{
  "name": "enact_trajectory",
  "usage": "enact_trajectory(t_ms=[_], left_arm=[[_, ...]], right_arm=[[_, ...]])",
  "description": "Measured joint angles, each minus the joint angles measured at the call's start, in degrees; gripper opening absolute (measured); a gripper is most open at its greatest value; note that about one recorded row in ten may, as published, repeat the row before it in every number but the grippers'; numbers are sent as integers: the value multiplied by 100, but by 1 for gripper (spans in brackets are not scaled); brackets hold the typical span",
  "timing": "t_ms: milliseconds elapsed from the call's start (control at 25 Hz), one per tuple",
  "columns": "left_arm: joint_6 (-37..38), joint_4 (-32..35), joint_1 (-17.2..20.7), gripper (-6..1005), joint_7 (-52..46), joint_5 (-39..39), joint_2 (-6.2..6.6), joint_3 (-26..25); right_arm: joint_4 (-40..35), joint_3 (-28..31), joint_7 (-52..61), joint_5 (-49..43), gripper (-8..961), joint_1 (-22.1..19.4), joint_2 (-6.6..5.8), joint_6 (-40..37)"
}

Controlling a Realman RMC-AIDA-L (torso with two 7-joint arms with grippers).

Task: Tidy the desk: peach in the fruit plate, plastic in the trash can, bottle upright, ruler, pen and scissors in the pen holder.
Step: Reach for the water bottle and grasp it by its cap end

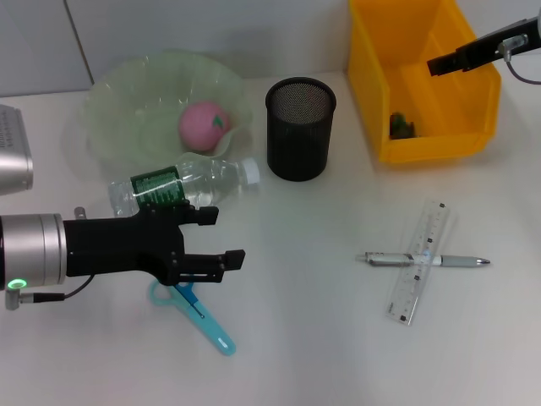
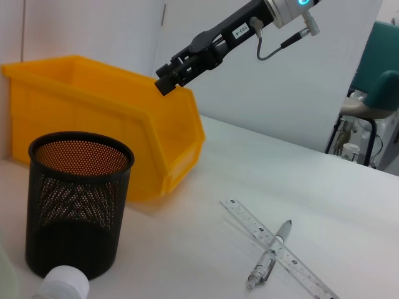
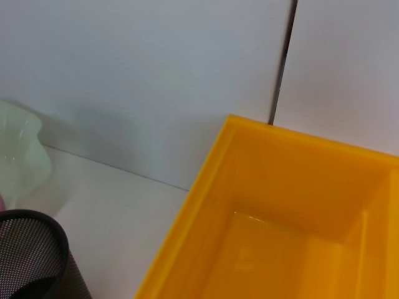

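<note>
1. Left tool (image 1: 221,238) hovers open and empty between the lying bottle (image 1: 182,186) and scissors (image 1: 193,315); a low grab could roll the bottle away
2. Right tool (image 1: 437,63), half open and empty, hangs over the bin (image 1: 397,85); pen (image 1: 423,260) crosses ruler (image 1: 418,262), so they may snag

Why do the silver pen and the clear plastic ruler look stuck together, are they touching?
Touching. In the head view the silver pen crosses the clear plastic ruler; the left wrist view shows it lying under the ruler.

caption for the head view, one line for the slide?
Left gripper open over lying bottle and scissors; right gripper above yellow bin.
</note>
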Motion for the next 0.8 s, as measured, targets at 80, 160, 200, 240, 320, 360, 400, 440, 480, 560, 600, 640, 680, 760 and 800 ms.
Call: enact_trajectory(t_ms=[80, 160, 200, 240, 320, 360, 400, 440, 480, 560, 600, 640, 680, 760, 800], left_arm=[[6, 0, 4, 840, 0, 0, 5, 0], [10, 0, 4, 840, 0, 0, 5, 0], [10, 0, 4, 840, 0, 0, 5, 0], [10, 0, 4, 840, 0, 0, 5, 0], [11, 0, 4, 840, 0, 0, 7, 0], [11, 0, 4, 840, 0, 0, 7, 0], [14, 0, 4, 840, 0, 0, 7, 0], [17, 0, 3, 840, 0, 0, 7, 0], [17, 0, 3, 840, 0, 0, 7, 0], [22, 0, 3, 840, 0, 0, 7, 0], [22, 0, 3, 840, 0, 0, 7, 0], [22, -3, 6, 840, 0, 0, 5, 0], [22, -3, 6, 840, 0, 0, 5, 0], [22, -5, 7, 840, 0, 0, 3, 0], [22, -6, 7, 840, 0, 0, 2, 0]], right_arm=[[-2, -4, -3, 3, 578, 0, 0, -6], [-14, -7, -7, 5, 669, 0, 6, -22], [-23, -7, -7, 5, 715, 0, 10, -32], [-37, -7, -8, 5, 721, 0, 23, -43], [-39, -6, -9, 5, 733, 0, 28, -49], [-41, -7, -10, 5, 738, 0, 31, -57], [-46, -6, -10, 5, 744, 0, 31, -67], [-109, -7, -12, 13, 750, -7, 43, -101], [-109, -7, -12, 13, 750, -7, 43, -101], [-338, -6, -14, 102, 750, -79, 86, -181], [-472, -6, -18, 175, 750, -123, 107, -234], [-838, -7, -49, 451, 750, -270, 136, -460], [-838, -7, -49, 451, 750, -270, 136, -460], [-1128, -6, -84, 745, 751, -399, 139, -724], [-1264, -7, -94, 904, 751, -463, 137, -871]])
